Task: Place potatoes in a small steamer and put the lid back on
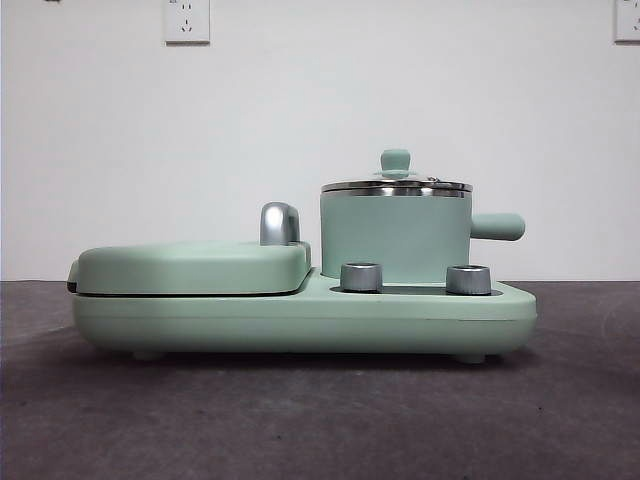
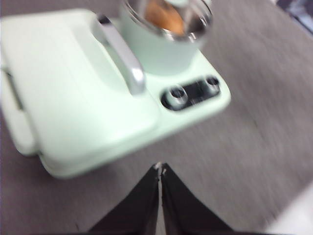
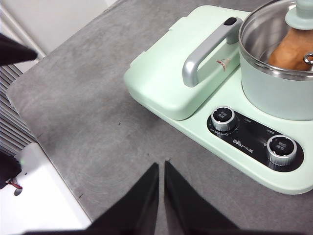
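Observation:
The small steamer (image 1: 395,238) stands on the right half of a mint-green appliance, its stubby handle pointing right. The lid (image 1: 396,182) sits on its rim, green knob up. Through the glass, the right wrist view shows the orange-brown potato (image 3: 295,49) inside the steamer (image 3: 274,73) under the lid (image 3: 293,19). The blurred left wrist view also shows the steamer (image 2: 164,46) with the potato (image 2: 164,17) in it. My left gripper (image 2: 160,169) is shut and empty above the table, away from the appliance. My right gripper (image 3: 161,166) is shut and empty too, short of the knobs.
A flat green griddle cover (image 1: 190,265) with a chrome handle (image 1: 279,223) fills the appliance's left half. Two metal knobs (image 1: 361,277) sit on the front below the steamer. The grey table (image 1: 300,420) ends near a white edge (image 3: 49,200).

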`<action>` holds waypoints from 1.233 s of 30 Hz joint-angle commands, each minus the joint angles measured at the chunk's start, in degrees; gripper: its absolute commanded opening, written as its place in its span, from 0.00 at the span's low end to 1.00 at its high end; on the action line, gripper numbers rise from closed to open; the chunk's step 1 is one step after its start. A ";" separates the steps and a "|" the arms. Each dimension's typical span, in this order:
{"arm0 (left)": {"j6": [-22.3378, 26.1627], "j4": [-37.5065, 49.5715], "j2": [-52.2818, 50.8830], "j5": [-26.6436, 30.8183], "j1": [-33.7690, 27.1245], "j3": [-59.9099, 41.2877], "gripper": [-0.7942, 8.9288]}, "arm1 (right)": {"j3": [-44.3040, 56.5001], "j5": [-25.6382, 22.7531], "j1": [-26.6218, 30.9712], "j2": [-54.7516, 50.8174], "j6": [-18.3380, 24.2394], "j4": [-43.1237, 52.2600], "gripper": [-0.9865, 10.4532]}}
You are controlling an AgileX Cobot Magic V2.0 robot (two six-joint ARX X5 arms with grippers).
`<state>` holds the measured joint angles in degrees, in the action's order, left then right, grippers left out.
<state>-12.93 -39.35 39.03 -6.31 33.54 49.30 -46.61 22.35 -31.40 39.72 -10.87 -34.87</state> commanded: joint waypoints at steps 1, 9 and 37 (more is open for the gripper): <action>-0.11 9.64 -2.58 -0.28 -3.15 -6.82 0.09 | -0.55 0.13 -0.35 0.22 0.46 0.59 0.10; 0.07 40.50 -21.53 -0.04 -21.62 -38.10 0.09 | -0.55 0.13 -0.35 0.22 0.44 0.59 0.10; 5.86 28.50 -38.86 7.43 -32.98 -48.57 0.09 | -0.55 0.13 -0.35 0.22 0.46 2.84 0.10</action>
<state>-7.90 -10.50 0.21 1.13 0.54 1.85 -46.61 22.35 -31.40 39.72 -10.85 -32.56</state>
